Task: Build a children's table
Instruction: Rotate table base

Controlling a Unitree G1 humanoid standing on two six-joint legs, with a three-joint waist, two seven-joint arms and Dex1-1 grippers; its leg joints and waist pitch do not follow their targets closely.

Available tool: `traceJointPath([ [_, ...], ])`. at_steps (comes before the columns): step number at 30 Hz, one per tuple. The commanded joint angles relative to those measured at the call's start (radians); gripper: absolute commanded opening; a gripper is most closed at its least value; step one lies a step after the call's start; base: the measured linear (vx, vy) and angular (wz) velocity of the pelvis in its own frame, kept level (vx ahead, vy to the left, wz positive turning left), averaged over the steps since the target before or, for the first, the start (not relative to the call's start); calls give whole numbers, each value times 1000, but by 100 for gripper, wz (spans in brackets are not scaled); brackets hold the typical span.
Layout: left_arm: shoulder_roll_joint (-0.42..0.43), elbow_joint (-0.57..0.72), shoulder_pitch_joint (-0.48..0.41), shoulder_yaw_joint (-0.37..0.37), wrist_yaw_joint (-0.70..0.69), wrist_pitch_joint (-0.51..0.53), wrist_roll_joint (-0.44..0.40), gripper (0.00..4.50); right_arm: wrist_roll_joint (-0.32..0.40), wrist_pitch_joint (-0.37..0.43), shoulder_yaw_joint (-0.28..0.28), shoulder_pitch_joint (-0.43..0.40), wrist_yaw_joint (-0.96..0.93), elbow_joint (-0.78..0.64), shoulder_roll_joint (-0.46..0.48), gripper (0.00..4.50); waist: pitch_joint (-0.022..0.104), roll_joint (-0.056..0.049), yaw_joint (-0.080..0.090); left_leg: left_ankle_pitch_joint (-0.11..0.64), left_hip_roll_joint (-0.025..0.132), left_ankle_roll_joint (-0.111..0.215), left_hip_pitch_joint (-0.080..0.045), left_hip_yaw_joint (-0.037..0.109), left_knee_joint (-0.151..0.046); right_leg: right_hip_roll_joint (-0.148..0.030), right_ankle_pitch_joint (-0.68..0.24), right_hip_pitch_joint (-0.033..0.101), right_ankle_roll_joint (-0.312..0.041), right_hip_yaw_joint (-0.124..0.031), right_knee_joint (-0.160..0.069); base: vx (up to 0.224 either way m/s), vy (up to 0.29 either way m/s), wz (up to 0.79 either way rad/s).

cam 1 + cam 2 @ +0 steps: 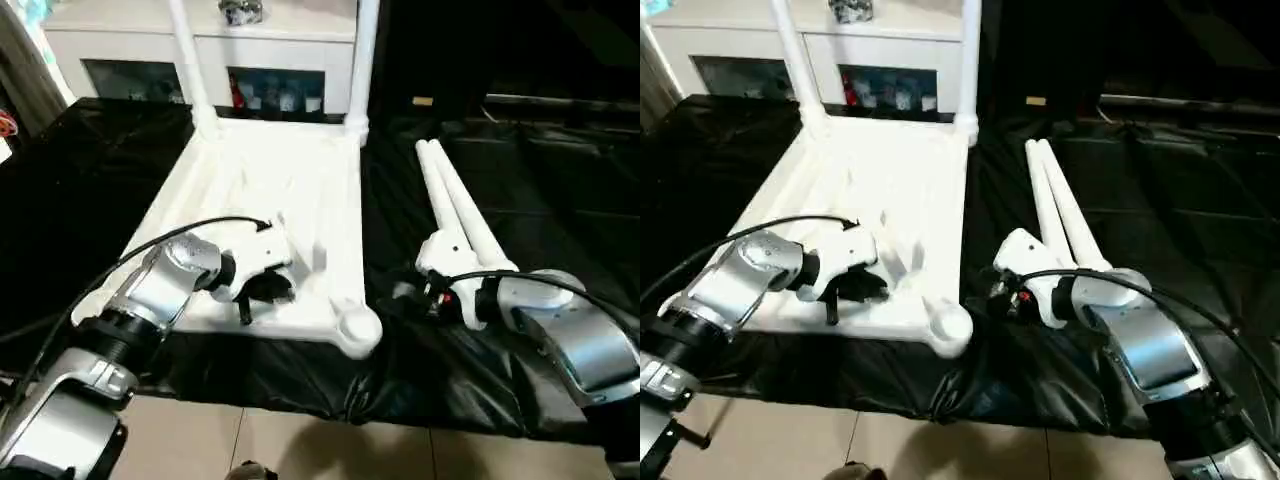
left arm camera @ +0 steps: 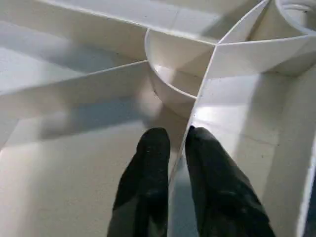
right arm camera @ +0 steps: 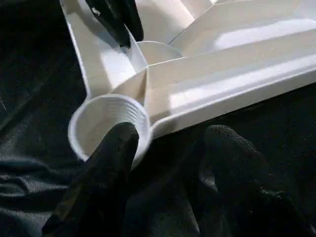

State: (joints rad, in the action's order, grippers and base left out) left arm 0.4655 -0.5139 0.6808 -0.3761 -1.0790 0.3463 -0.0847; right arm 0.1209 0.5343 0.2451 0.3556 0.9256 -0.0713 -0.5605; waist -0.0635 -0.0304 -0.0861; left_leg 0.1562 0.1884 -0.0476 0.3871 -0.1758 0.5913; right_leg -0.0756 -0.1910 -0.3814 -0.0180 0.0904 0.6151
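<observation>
While inverted, tabletop (image 1: 270,190): two legs upright.
Left gripper (image 2: 177,148): pinching a tabletop rib.
Right gripper (image 3: 170,148): spread beside tabletop's threaded socket (image 3: 106,126).

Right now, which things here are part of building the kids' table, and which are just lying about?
Part of the job:
- upturned white tabletop
- two legs standing in its far corner sockets
- two loose legs lying on the black cover
- empty threaded corner socket

Just lying about:
- white shelf unit behind, holding small items
- black cover of the work table
</observation>
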Motion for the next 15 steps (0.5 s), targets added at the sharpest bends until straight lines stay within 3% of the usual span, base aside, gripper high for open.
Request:
traceJointPath([
  [1, 3, 22, 20, 48, 60, 48, 10, 40, -6, -12, 6, 11, -2, -3, -3, 249, 71, 2, -1, 284, 46, 0, -22, 23, -69, -82, -311, 41, -172, -56, -89, 0, 0, 0],
  [6, -5, 64, 7, 67, 106, 133, 6, 6, -7, -15, 10, 11, -4, 0, -2, 249, 75, 4, 9, 232, 42, 15, -14, 23, -65, -79, -239, 47, -182, -55, -80, 0, 0, 0],
  [12, -6, 116, -8, 77, 129, 199, 2, 1, -12, -18, 12, 14, -9, 7, 1, 249, 79, 1, 24, 191, 42, 43, -17, 20, -59, -73, -126, 46, -231, -54, -71, 0, 0, 0],
  [15, -1, 134, -11, 72, 154, 218, -5, 1, -13, -18, 12, 17, -11, 10, 2, 249, 77, 2, 23, 199, 42, 47, -19, 19, -59, -73, -138, 45, -234, -54, -75, 0, 0, 0],
])
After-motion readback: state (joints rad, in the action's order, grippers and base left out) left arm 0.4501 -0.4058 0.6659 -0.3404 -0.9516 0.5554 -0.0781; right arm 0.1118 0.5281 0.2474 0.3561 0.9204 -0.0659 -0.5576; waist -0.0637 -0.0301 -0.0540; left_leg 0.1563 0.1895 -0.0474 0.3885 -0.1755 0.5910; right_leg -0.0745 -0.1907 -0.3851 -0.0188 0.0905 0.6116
